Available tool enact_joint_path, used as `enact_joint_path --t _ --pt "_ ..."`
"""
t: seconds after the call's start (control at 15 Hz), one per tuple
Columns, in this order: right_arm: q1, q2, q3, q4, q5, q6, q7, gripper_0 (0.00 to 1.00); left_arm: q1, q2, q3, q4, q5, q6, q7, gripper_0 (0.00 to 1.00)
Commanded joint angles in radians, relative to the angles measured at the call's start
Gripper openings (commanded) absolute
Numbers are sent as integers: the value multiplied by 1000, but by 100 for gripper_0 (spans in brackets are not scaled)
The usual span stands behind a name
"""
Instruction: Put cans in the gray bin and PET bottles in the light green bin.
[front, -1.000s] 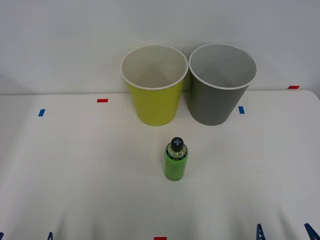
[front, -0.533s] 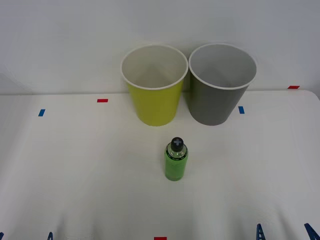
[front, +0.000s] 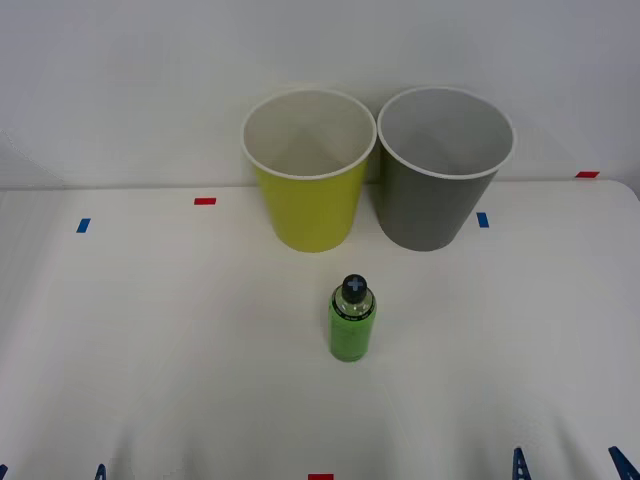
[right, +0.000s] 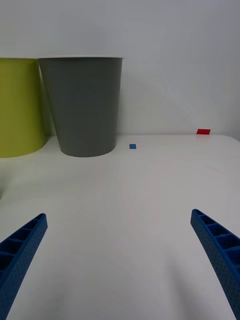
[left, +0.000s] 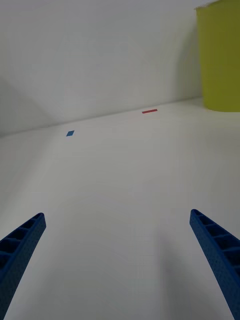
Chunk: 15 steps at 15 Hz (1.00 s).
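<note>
Both pairs of jaws are spread wide and hold nothing: the right gripper (right: 120, 260) and the left gripper (left: 120, 260) are parked low at the near edge of the white table (front: 150, 350), one at the near right and one at the near left, with only blue ribbed tips showing in the front view. The small clear plastic PET bottle with the bright green body and black screw cap (front: 352, 320) is seen standing upright near the middle of the table, well apart from both grippers and nearer than the two bins. At the far side, the round tapered yellow-green plastic bin with the white rim (front: 308, 170) stands just left of the round tapered dark gray plastic bin with the white rim (front: 440, 170), the two nearly touching. The bottle is judged to be light and easily toppled, with a smooth, somewhat slippery wall that may give under a hard squeeze; whether it holds liquid cannot be told, though the green body suggests it might. A hold across the mid-body, below the cap and shoulder, is judged soundest, most readily by the right gripper.
</note>
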Motion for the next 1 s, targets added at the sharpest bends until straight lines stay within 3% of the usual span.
enact_joint_path --t 0.07,0.6,0.8,1.0 --pt "0 0 0 0 0 0 0 100 0 0 0 0 0 0 0 100" --pt "0 0 0 0 0 0 0 100 -21 -14 -23 35 -2 9 2 100" --pt "0 0 0 0 0 0 0 100 -63 86 -48 43 -2 -46 6 100" --pt "0 0 0 0 0 0 0 100 -176 230 -149 43 21 -52 3 100"
